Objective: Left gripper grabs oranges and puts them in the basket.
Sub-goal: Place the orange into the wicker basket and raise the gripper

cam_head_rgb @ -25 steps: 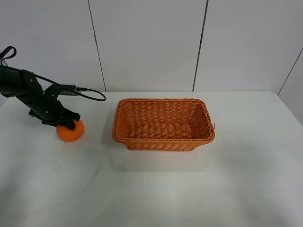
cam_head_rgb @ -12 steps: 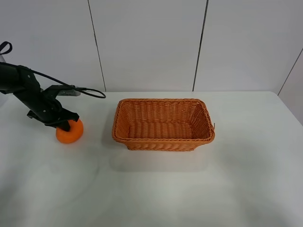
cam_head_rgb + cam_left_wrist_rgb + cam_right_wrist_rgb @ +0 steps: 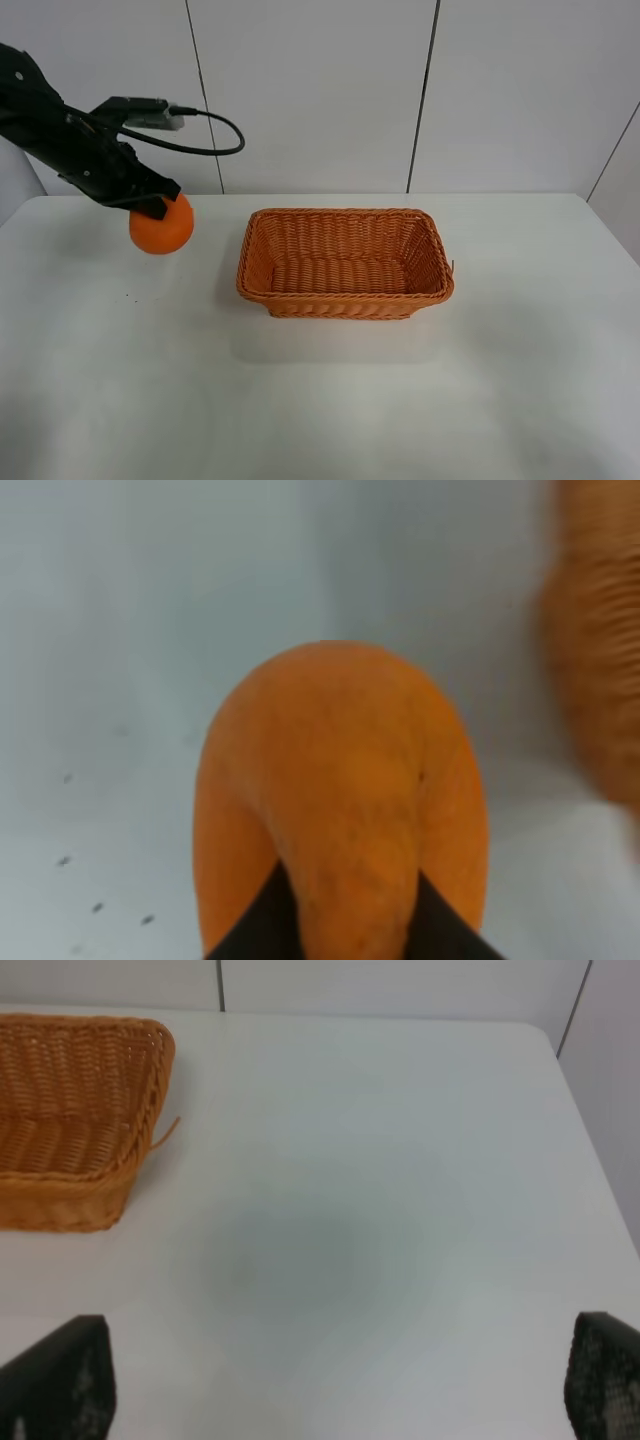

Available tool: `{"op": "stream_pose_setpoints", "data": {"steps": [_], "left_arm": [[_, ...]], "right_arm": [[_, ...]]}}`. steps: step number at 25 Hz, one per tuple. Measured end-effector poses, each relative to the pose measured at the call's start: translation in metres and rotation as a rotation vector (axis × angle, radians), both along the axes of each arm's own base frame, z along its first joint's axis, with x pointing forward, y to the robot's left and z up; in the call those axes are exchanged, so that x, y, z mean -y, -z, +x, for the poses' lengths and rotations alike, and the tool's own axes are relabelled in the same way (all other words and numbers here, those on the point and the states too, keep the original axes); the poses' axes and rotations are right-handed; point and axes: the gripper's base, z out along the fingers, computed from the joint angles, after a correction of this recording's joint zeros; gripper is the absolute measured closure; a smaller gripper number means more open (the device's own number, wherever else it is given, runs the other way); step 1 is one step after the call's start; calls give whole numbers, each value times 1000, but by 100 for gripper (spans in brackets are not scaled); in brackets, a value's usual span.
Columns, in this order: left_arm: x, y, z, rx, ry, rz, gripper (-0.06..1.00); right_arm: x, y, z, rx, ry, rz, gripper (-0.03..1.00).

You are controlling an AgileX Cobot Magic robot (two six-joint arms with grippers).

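The left gripper is pinching the orange from above in the upper left of the exterior high view. Its jaws are pressing on the fruit's top, so the round body is hanging below them, apparently clear of the white surface. Such a hold is leaving the underside free, which should suit a carry over a raised rim. The basket is sitting in the middle of the frame, right of the fruit and well apart from it, open side up with nothing in it, so the drop is not yet done. The dark jaw tips are in view where they are touching the fruit. The left wrist view is showing only two dark tips at its lower edge, flanking a bulge of peel, and the basket is just an orange blur at its right edge. The right gripper is showing only dark tips in the lower corners of its own view, spread wide and gripping nothing.
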Motion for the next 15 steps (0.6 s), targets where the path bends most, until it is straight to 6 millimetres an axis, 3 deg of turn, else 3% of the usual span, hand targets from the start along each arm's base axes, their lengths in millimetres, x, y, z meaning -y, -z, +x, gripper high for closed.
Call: {"op": "stream_pose_setpoints", "data": {"steps": [3,6,11,15], "left_arm": [[25,-21,-14,52,68,-17,77],[46,-28,-18,62,114,-32,77],[85,-31,-9,51,180,-53,77],[123,-18,6,15,248,-53,77]], "right_arm": [[0,0,0,0,0,0,27],[0,0,0,0,0,0,27],[0,0,0,0,0,0,27],[0,0,0,0,0,0,27]]}}
